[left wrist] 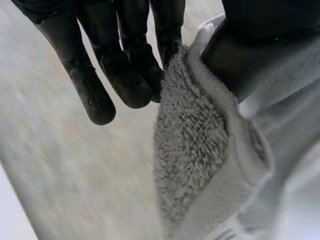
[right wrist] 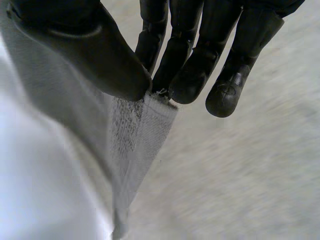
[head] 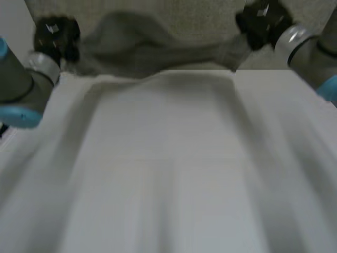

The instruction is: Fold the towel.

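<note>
White table [head: 168, 174] is filling the middle and lower frame of the head view. The grey towel [head: 142, 50] is hanging as a sagging band across the top of the frame, near the table's far edge. Left hand [head: 55, 37] at upper left is pinching one towel end between thumb and fingers, and right hand [head: 260, 21] at upper right is pinching the other end's corner at its fingertips.
</note>
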{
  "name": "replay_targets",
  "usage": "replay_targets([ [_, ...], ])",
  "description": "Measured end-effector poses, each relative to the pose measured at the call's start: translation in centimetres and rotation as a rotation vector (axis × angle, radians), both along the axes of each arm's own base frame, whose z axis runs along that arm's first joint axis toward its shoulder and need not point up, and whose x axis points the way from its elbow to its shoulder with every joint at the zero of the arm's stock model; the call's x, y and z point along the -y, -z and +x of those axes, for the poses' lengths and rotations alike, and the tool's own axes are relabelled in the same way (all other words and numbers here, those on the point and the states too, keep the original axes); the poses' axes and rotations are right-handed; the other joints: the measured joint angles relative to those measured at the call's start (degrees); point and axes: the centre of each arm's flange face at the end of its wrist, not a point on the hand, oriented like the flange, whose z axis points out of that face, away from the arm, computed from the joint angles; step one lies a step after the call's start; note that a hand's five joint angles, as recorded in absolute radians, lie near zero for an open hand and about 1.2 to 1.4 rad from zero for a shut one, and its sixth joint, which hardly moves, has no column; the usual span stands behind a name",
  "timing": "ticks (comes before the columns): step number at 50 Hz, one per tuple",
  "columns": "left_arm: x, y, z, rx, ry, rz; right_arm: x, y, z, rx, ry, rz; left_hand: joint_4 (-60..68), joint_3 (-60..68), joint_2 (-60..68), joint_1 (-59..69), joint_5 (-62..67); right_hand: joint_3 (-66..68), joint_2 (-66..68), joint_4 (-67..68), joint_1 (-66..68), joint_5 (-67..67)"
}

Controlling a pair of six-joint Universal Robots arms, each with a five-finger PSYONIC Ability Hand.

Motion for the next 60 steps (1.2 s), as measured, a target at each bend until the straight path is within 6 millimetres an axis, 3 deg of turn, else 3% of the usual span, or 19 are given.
replay_targets([
  [4, -1.0, 4.2, 0.0, 0.059, 0.052, 0.094, 0.2, 4.6, -0.1, -0.103, -0.014, 0.104, 0.0, 0.0, 0.0, 0.0, 0.0, 0.0, 0.0, 0.0, 0.0, 0.0],
  [5, -1.6, 5.7, 0.0, 0.086, 0.072, 0.121, 0.2, 6.6, -0.3, -0.154, -0.015, 0.144, 0.0, 0.0, 0.0, 0.0, 0.1, 0.0, 0.0, 0.0, 0.0, 0.0],
  [9, -3.1, 9.1, 0.0, 0.168, 0.115, 0.173, -0.1, 11.0, -1.3, -0.266, -0.012, 0.223, 0.0, 0.0, 0.0, 0.0, 0.0, 0.0, 0.0, 0.0, 0.0, 0.0],
  [13, -4.3, 11.4, 0.4, 0.255, 0.130, 0.200, -0.4, 13.4, -2.4, -0.313, 0.005, 0.274, 0.0, 0.0, 0.0, 0.0, 0.0, 0.0, 0.0, 0.0, 0.0, 0.0],
  [16, -4.9, 12.4, 0.8, 0.306, 0.130, 0.212, -0.7, 14.2, -3.0, -0.322, 0.020, 0.298, 0.1, 0.0, 0.0, 0.0, 0.0, 0.0, 0.0, 0.0, 0.0, 0.0],
  [18, -5.0, 12.4, 1.3, 0.328, 0.119, 0.211, -0.9, 13.9, -3.6, -0.310, 0.035, 0.306, 0.1, 0.0, 0.0, 0.0, 0.0, 0.0, 0.0, 0.0, 0.0, 0.0],
  [23, -5.0, 10.4, 3.4, 0.339, 0.064, 0.183, -2.0, 10.7, -5.5, -0.238, 0.082, 0.311, 0.1, 0.0, 0.0, 0.0, 0.0, 0.1, 0.0, 0.0, 0.0, 0.0],
  [27, -5.7, 8.2, 4.8, 0.323, 0.031, 0.158, -3.8, 8.1, -6.5, -0.197, 0.102, 0.313, 0.1, 0.0, 0.0, 0.0, 0.0, 0.1, 0.0, 0.0, 0.0, 0.0],
  [33, -7.2, 6.2, 5.6, 0.295, 0.022, 0.138, -6.1, 6.2, -7.3, -0.182, 0.112, 0.314, 0.1, 0.0, 0.0, 0.0, 0.0, 0.1, 0.0, 0.0, 0.0, 0.0],
  [45, -14.7, 1.2, 6.6, 0.171, 0.063, 0.074, -11.8, 1.8, -12.7, -0.158, 0.213, 0.321, 0.1, 0.0, 0.0, 0.0, 0.0, 0.1, 0.0, 0.0, 0.0, 0.0],
  [52, -17.1, 0.6, 7.3, 0.121, 0.076, 0.105, -13.1, 1.4, -14.6, -0.152, 0.198, 0.354, 0.1, 0.0, 0.0, 0.0, 0.0, 0.1, 0.0, 0.0, 0.0, 0.0],
  [60, -16.9, 2.3, 7.5, 0.108, 0.106, 0.179, -12.7, 2.9, -14.9, -0.181, 0.152, 0.387, 0.1, 0.0, 0.0, 0.0, 0.0, 0.1, 0.0, 0.0, 0.0, 0.0],
])
